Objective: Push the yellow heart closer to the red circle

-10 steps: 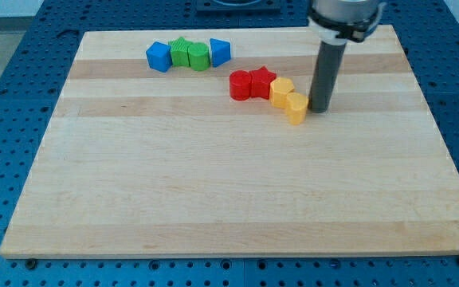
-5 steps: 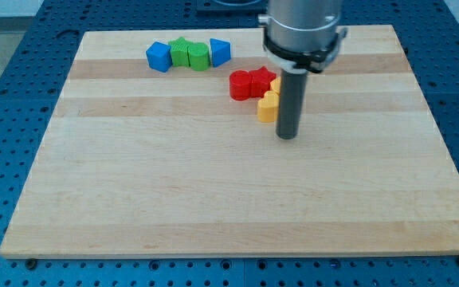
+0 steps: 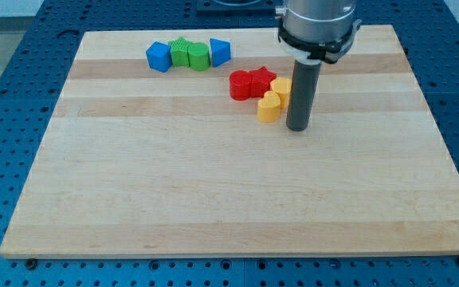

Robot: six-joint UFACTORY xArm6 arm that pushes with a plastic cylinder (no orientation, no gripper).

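Right of the yellow heart (image 3: 269, 107) stands my tip (image 3: 297, 127); red circle (image 3: 239, 84) lies up-left.

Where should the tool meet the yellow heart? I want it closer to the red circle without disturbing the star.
There is no grip here, only a push. Set my tip against the yellow heart's lower-right side and push toward the view's upper left, probably gently. The red circle lies that way, while the red star sits just above the heart, so a straight upward push would likely hit it.
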